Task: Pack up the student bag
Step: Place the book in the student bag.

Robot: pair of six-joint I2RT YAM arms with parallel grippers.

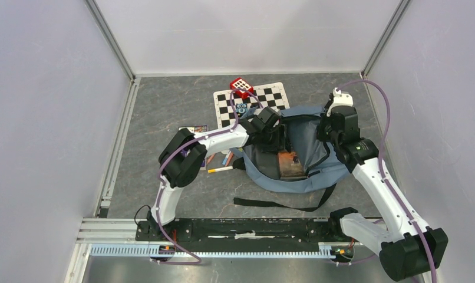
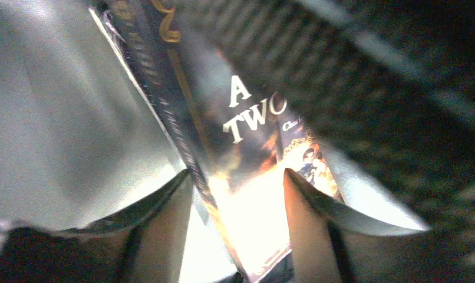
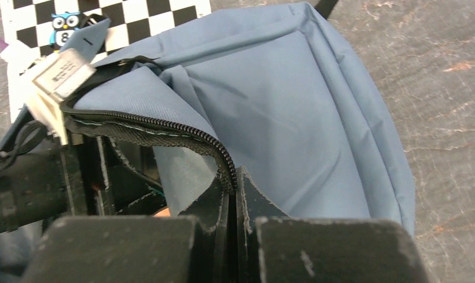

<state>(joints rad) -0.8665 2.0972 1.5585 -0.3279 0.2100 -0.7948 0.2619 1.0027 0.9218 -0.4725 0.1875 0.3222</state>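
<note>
Holding the student bag open on the counter, our right claw pinches its zipper rim; our left claw, spread and empty, hovers over a book inside. Next, we withdraw it cleanly.

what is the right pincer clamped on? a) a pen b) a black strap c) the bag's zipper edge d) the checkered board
c: the right pincer is shut on the zipper edge of the bag, seen close up in the right wrist view.
</note>
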